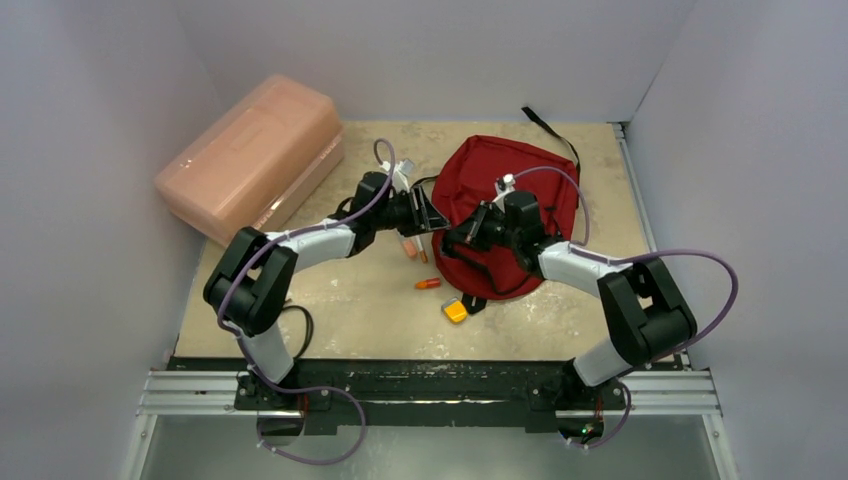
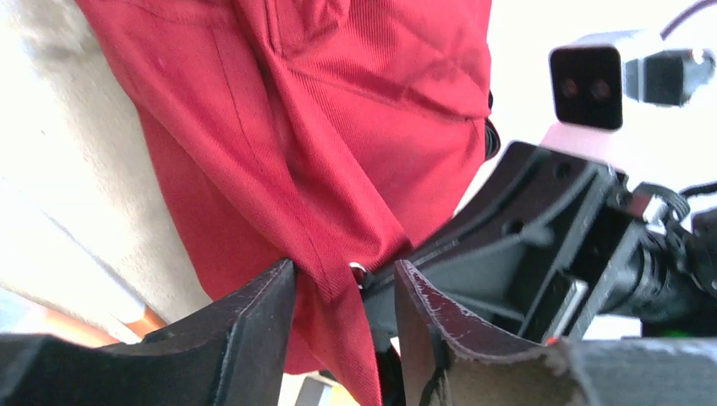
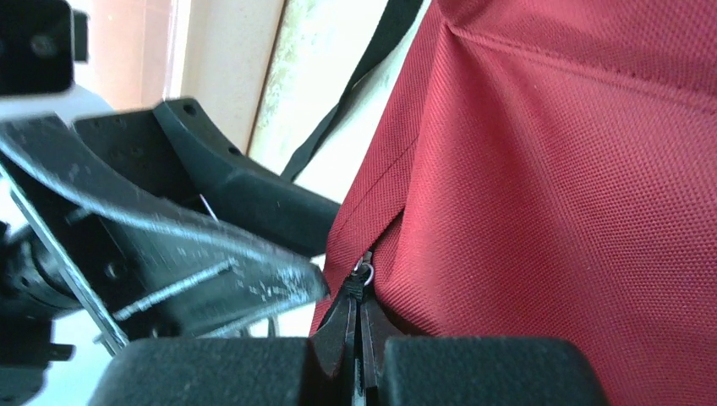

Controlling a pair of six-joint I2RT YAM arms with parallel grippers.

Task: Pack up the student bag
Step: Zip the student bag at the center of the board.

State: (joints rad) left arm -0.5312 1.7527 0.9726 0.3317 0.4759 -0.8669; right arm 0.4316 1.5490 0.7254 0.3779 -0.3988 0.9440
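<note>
Alu rail (image 1: 430, 395) at the near edge carries both arm bases. Behind it is a beige, speckled, scuffed tabletop (image 1: 340, 310), boxed in by plain pale walls (image 1: 430, 50) on the left, far and right sides.

Dark red fabric student bag (image 1: 510, 180) lies flat, right of centre and toward the far wall. Its black strap (image 1: 550, 130) trails off toward the back right corner.

Pink translucent hard plastic box (image 1: 255, 155) is far left, against the left wall and well apart from the bag.

Loose items on the board just off the bag's near-left edge:
- orange marker (image 1: 427, 284)
- small yellow block (image 1: 456, 311)
- pinkish pen-like pieces (image 1: 410, 250) under the left wrist, too small to ID

Both arms meet at the bag's left edge.

Right gripper (image 3: 359, 338): fingers pressed together, pinching the black zipper pull (image 3: 362, 292) at the seam, with a small metal ring just above the tips.

Left gripper (image 2: 345, 304): fingers stand apart with a fold of the red fabric hanging between them, touching one finger. Can't tell if it's actually clamped. Its tips sit just beside the right gripper's.
</note>
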